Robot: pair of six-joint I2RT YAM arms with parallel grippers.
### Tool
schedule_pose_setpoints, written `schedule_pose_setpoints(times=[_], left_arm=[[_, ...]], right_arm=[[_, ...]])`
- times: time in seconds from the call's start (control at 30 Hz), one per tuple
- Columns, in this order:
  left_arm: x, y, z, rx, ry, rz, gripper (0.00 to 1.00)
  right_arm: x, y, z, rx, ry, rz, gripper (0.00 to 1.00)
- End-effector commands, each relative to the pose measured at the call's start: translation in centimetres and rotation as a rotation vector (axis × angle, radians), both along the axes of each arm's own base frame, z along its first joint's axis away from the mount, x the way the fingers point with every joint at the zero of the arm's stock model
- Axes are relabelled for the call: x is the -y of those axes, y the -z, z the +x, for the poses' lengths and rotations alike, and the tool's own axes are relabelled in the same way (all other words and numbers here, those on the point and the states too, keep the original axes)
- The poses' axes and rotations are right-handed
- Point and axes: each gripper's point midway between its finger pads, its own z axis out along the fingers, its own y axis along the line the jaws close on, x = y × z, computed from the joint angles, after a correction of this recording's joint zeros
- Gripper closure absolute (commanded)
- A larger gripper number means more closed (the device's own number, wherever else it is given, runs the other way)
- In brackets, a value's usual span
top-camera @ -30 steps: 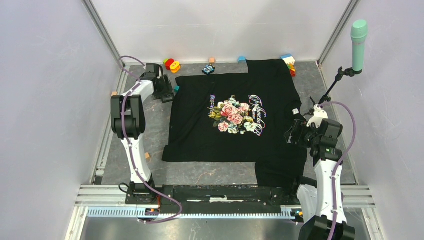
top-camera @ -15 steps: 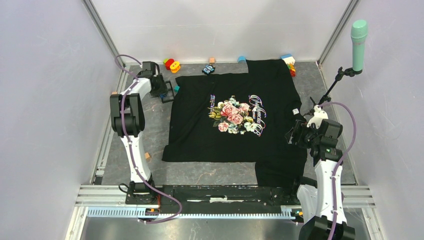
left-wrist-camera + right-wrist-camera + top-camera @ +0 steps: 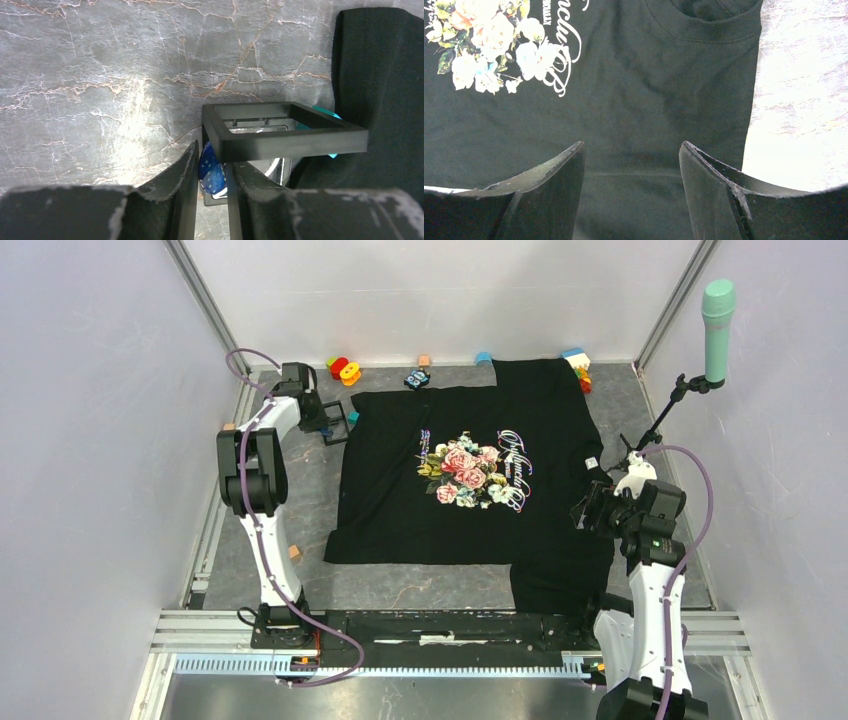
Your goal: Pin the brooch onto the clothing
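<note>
The black T-shirt (image 3: 470,480) with its rose print lies flat on the table, and its left edge shows in the left wrist view (image 3: 385,75). My left gripper (image 3: 322,420) is at the far left, beside the shirt's left edge. In the left wrist view, my left gripper (image 3: 214,157) is shut on the small blue brooch (image 3: 211,172), held on edge against the black square frame case (image 3: 280,135), whose lid stands raised. My right gripper (image 3: 585,508) is open and empty just above the shirt's right side (image 3: 649,100); its wide gap shows in the right wrist view (image 3: 631,145).
A teal cube (image 3: 353,417) sits next to the case. Red and yellow toys (image 3: 343,368), a dark blue toy (image 3: 417,378) and coloured blocks (image 3: 577,362) line the back wall. A microphone on a stand (image 3: 717,315) rises at the right. A small orange block (image 3: 294,552) lies at the left.
My left gripper has drawn back a little toward the far left corner, so the black frame case now shows beside it. The right arm has barely moved.
</note>
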Motion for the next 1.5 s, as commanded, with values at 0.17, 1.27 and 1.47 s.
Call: schedule_pose_setpoints(times=[0.17,1.27,1.47], left_arm=[[0.5,-3.3,-0.6,0.056,0.030,-0.018,0.83],[32.3,-24.3,-23.1,0.305,1.216,-0.667,0.98],[34.7,-27.0,-28.9,0.366,1.372,-0.855,0.98]], right_arm=[[-0.1,-1.4,0.3,0.042,-0.002,-0.009,0.27],[-16.3,-11.1,-0.2,0.314,-0.692,0.415,0.21],[-20.6,-14.6,-1.3,0.397,-0.793,0.535,0.28]])
